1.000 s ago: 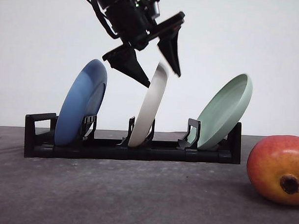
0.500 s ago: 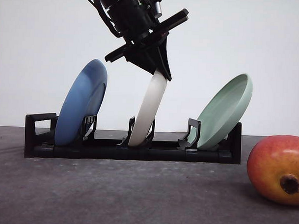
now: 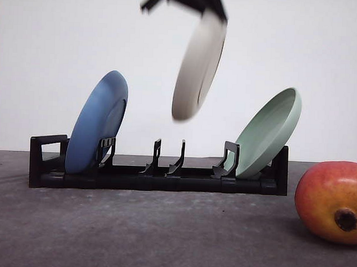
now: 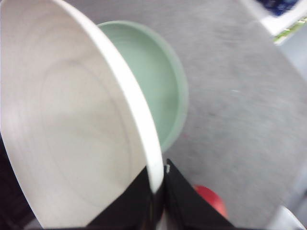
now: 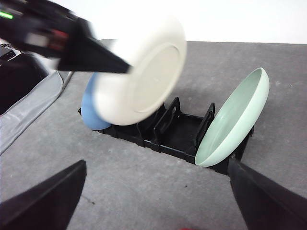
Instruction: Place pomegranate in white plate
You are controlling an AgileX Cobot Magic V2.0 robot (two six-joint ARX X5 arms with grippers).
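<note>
The white plate (image 3: 198, 67) hangs in the air above the middle slot of the black rack (image 3: 130, 180), tilted on edge. My left gripper (image 3: 213, 10) is shut on its upper rim. In the left wrist view the plate (image 4: 72, 120) has its rim pinched between the black fingers (image 4: 184, 203). The pomegranate (image 3: 331, 200), red fading to orange with a dark calyx, lies on the table at the right and appears as a red patch (image 4: 211, 199) beyond the fingers. My right gripper (image 5: 156, 206) is open, high over the table in front of the rack, facing the lifted plate (image 5: 144, 72).
A blue plate (image 3: 99, 122) stands in the rack's left slot and a pale green plate (image 3: 269, 134) in its right slot. The middle slot holds nothing. A grey cloth (image 5: 29, 110) lies left of the rack in the right wrist view.
My left gripper closed on the white plate's rim, then lifted it up and to the right out of the rack's middle slot. The pomegranate has not moved.
</note>
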